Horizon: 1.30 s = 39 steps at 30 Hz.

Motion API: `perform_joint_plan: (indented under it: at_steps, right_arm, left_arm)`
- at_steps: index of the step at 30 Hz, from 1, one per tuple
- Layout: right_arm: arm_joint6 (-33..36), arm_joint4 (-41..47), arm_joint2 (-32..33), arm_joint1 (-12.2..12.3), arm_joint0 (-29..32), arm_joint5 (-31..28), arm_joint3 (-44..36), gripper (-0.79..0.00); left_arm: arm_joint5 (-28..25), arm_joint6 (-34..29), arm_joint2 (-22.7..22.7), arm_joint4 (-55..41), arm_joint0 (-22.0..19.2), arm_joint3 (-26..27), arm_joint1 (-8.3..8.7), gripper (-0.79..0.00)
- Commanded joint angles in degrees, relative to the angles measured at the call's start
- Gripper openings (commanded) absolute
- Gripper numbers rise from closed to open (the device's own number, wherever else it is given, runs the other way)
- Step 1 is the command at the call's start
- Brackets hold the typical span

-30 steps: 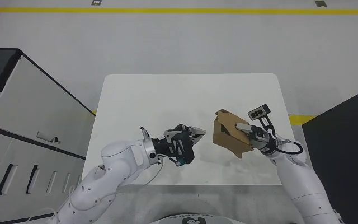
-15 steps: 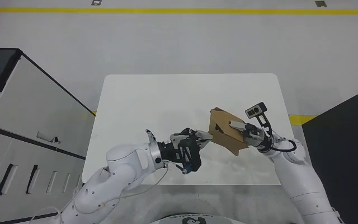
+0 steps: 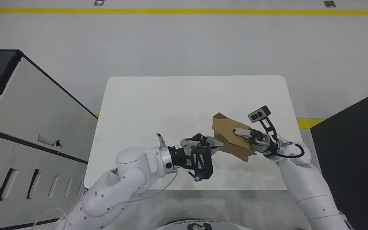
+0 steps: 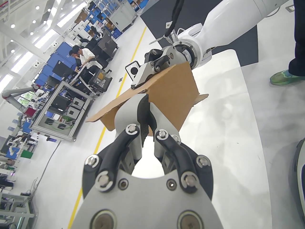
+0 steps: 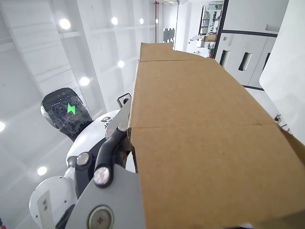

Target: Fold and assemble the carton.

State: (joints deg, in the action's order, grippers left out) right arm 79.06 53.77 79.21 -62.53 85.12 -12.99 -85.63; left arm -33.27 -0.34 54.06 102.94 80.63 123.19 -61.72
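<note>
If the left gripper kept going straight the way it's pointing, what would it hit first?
The carton, directly ahead, held up by the right gripper; it may already be touching.

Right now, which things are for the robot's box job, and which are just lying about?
For the job:
carton, gripped by the right tool
left tool, at the carton's other end
white table below

Just lying about:
grey cabinet
yellow floor line
dark mat

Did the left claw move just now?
Yes. The left claw slid across the table toward its right edge, up to the box.
</note>
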Motion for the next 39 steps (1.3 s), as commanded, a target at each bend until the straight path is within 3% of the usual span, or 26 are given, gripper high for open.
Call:
perform_joint_plan:
  at_steps: [1, 39]
  right_arm:
    - [0.08, -0.02, -0.07, -0.02, -0.11, -0.03, 0.15, -0.785]
    - [0.76, -0.18, -0.59, -0.26, -1.01, 0.02, 0.45, -0.785]
  left_arm:
    - [0.03, 0.03, -0.11, -0.12, -0.18, -0.2, -0.04, -0.785]
    - [-0.54, 2.0, -1.0, -1.48, -1.68, -2.08, -0.43, -0.785]
